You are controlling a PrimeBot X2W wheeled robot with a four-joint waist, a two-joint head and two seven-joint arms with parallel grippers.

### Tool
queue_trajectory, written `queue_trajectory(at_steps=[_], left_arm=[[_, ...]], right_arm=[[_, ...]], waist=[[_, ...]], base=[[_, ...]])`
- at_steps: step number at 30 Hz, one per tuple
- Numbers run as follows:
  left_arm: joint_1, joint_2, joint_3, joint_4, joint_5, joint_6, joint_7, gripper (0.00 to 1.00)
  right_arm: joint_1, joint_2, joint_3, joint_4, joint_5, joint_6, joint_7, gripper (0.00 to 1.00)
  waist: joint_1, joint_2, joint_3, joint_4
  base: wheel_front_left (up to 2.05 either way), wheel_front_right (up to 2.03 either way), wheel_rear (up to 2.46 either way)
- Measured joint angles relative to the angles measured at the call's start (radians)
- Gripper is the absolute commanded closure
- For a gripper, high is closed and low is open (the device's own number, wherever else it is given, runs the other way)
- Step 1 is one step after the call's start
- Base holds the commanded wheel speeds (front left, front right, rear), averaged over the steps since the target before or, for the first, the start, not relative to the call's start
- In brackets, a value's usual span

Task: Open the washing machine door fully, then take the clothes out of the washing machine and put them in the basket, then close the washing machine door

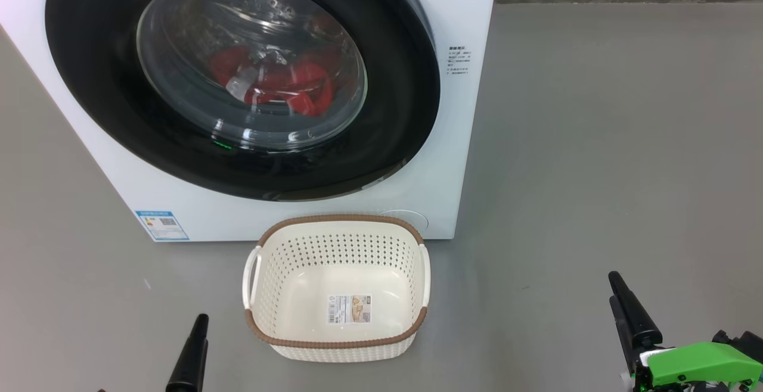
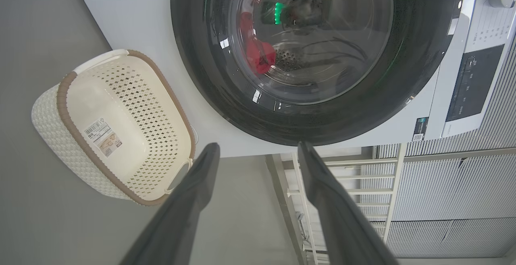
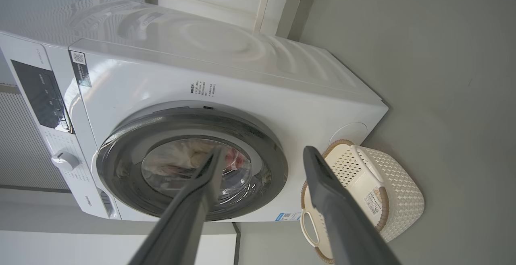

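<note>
Clothes, red, lie inside the washing machine behind the slightly open door, upper centre of the head view. Below it, at lower centre, the basket stands on the grey floor, a barcode sticker on its bottom. A blue label with a QR code sits at the machine's lower left; small print right of the door is unreadable. Left gripper and right gripper each hold their 2 fingers wide apart, grasping nothing.
</note>
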Motion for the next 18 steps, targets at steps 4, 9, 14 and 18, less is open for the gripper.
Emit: queue_trajectory(at_steps=[4, 9, 14, 18], left_arm=[[0.000, 0.003, -0.006, -0.006, 0.057, 0.000, -0.013, 0.00], [0.000, 0.004, -0.007, -0.020, 0.133, 0.000, -0.030, 0.00], [0.004, 0.004, -0.007, -0.034, 0.211, 0.000, -0.043, 0.00], [0.004, 0.006, -0.008, -0.047, 0.277, 0.000, -0.052, 0.00]], right_arm=[[0.000, -0.011, 0.016, 0.000, -0.041, 0.000, -0.010, 0.00], [0.001, -0.015, 0.026, 0.000, -0.094, 0.000, -0.026, 0.00], [0.009, -0.023, 0.034, -0.005, -0.166, 0.000, -0.038, 0.00], [0.014, -0.025, 0.037, -0.011, -0.216, 0.000, -0.049, 0.00]], waist=[[0.0000, 0.0000, 0.002, 0.001], [0.0000, 0.0000, 0.003, 0.002], [-0.0001, 0.0000, 0.004, 0.003], [-0.0001, 0.0000, 0.007, 0.004]], base=[[0.00, 0.00, 0.00], [0.00, 0.00, 0.00], [0.00, 0.00, 0.00], [0.00, 0.00, 0.00]])
